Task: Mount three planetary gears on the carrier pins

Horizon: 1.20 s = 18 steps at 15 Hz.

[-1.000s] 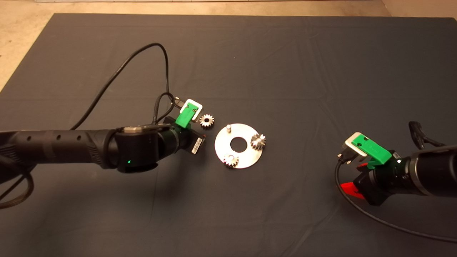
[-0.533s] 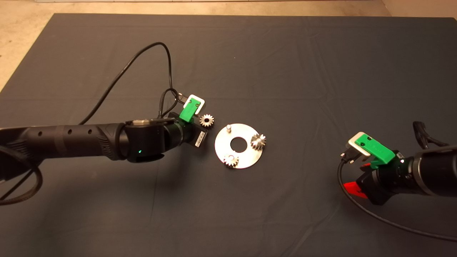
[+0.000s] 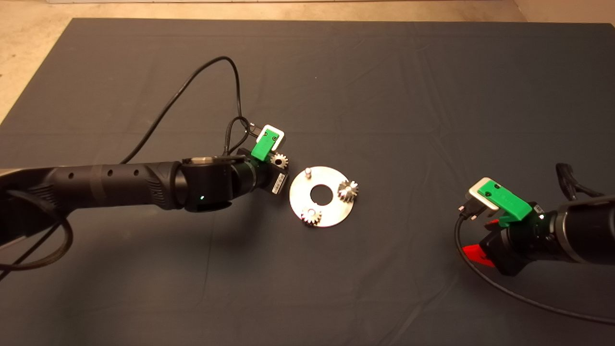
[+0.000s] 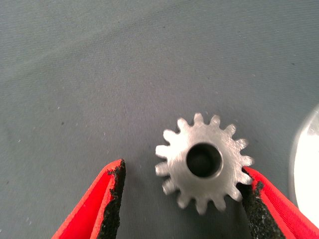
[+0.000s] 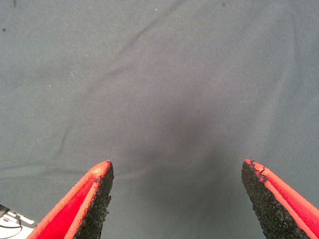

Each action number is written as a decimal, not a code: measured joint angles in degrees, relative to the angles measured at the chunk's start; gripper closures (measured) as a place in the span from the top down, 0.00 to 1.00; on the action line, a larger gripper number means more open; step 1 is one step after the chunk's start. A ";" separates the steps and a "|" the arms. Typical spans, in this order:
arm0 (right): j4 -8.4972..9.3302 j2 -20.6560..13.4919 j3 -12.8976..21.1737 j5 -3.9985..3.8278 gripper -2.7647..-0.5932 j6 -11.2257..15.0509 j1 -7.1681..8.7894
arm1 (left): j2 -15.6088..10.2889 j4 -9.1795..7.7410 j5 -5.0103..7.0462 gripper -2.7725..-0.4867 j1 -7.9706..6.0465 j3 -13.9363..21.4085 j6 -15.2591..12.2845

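Steel on dark cloth is what my left gripper [image 4: 182,191] has in front of it: the loose gear [image 4: 202,162] lies flat on the mat [image 3: 384,86], just left of the disc [image 3: 331,211], and my fingers straddle it, spread wide. One pad [image 4: 251,199] touches the teeth on one side; the other pad [image 4: 113,196] stands apart from it, so nothing is gripped yet.

That uneven contact is my worry. If I close from here, the touching pad could shove the gear sideways across the cloth, or the pointed teeth could slip off the pad and tip the gear up instead of seating square.

Further right, two gears [image 3: 348,190] [image 3: 311,216] sit on their pins on the disc, and the bare pin [image 3: 308,170] at the disc's far-left edge waits for this one. A tilted grip would make the bore miss that pin.

Far right, my right gripper [image 5: 177,194] waits over bare mat, fingers wide apart, holding nothing.
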 joint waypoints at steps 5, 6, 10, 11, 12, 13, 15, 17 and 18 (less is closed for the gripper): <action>0.00 -0.22 -0.10 -0.09 0.60 -0.06 0.00 | 1.36 0.00 -0.55 0.44 -0.01 -0.84 0.00; 0.00 -0.20 -0.10 0.00 0.60 -0.06 0.00 | 1.23 0.00 -0.55 0.42 -0.01 -1.02 0.02; 0.00 -0.22 -0.11 -0.04 0.60 -0.09 0.00 | 0.90 0.00 -2.00 0.37 -0.01 -1.13 0.05; 0.00 -0.24 -0.10 -0.03 0.60 -0.09 0.00 | 0.87 0.00 -2.02 0.34 -0.04 -1.13 0.05; 0.00 -0.29 -0.11 0.00 0.60 -0.11 0.00 | 0.76 0.00 -2.04 0.33 -0.03 -1.13 0.05; 0.00 -0.48 -0.11 -0.04 0.60 -0.11 0.00 | 0.73 0.00 -2.01 0.30 -0.01 -1.13 0.06; 0.00 -0.87 -0.11 -0.02 0.60 -0.12 0.00 | 0.73 0.00 -2.01 0.27 -0.04 -1.13 0.06; 0.00 -1.47 -0.11 -0.04 0.60 -0.12 0.00 | 0.79 0.00 -2.00 0.23 -0.01 -1.13 0.06; 0.00 -1.61 -0.11 -0.02 0.60 -0.12 0.00 | 0.82 0.00 -2.00 0.23 -0.01 -1.13 0.06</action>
